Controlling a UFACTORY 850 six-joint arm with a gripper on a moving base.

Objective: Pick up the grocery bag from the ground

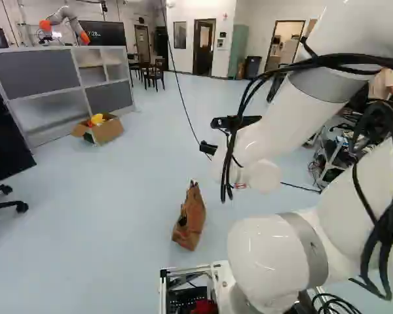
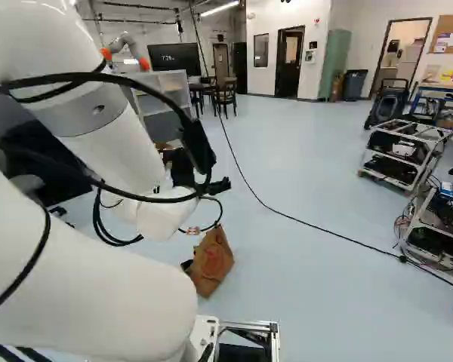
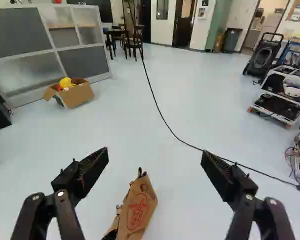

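Observation:
The brown paper grocery bag (image 1: 191,219) stands on the floor just ahead of the base, narrowing to a crumpled top. The bag (image 2: 211,262) shows red print in the right base view. My gripper (image 1: 208,149), partly hidden by the arm in the left base view, is held in the air above floor height, clear of the bag. Seen from the wrist, the gripper (image 3: 155,157) is open, its two black fingers wide apart with nothing held. Below and between them appears the bag (image 3: 139,207), its lower end cut off by the picture's edge.
A cardboard box (image 3: 79,94) with yellow and red things sits by a grey partition (image 3: 27,75). A black cable (image 3: 177,137) runs across the floor beyond the bag. Metal carts (image 2: 400,154) stand at the right of the right base view. Another robot (image 1: 65,18) is behind the partition.

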